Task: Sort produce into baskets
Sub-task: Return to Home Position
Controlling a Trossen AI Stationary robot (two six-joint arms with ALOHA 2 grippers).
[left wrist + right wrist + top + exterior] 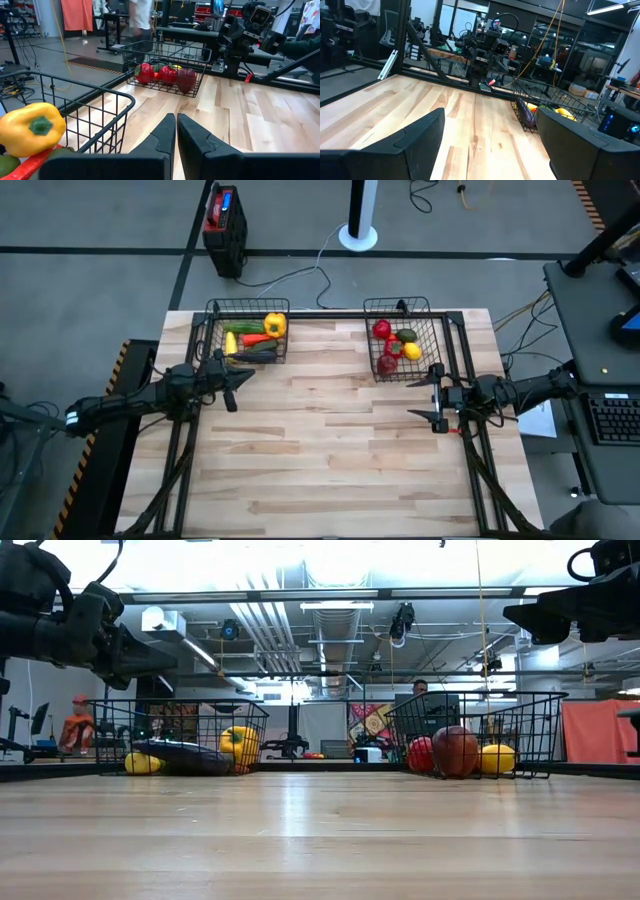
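— If you start on the left side, what do you see first?

— The left basket [211, 330], at the far end of the wooden table [330, 460]. It is full of things. A yellow pepper [275, 325] sits in its right far corner. A green cucumber [243, 328] lies beside the pepper. Under them is a long red pepper and a small yellow piece [231, 342]. The purple eggplant [255, 354] lies along the near side.

— Where is the arm on that side?

— The left gripper [176, 131] hangs above the table, just in front of the left basket. Its two fingers are pressed together and hold nothing.

— What is in the middle?

— Just bare wood between the two baskets.

— And over on the right?

— The right basket [440, 330] is at the far end too. It has red tomatoes [381, 329] in it, and a green piece [407, 335] next to them. A yellow lemon [411, 351] is near the right wall. A dark red round piece [387, 364] is at the near side.

— And that arm?

— The right gripper [490, 115] is above the table, just in front of the right basket. Its fingers are wide apart, with nothing between them.
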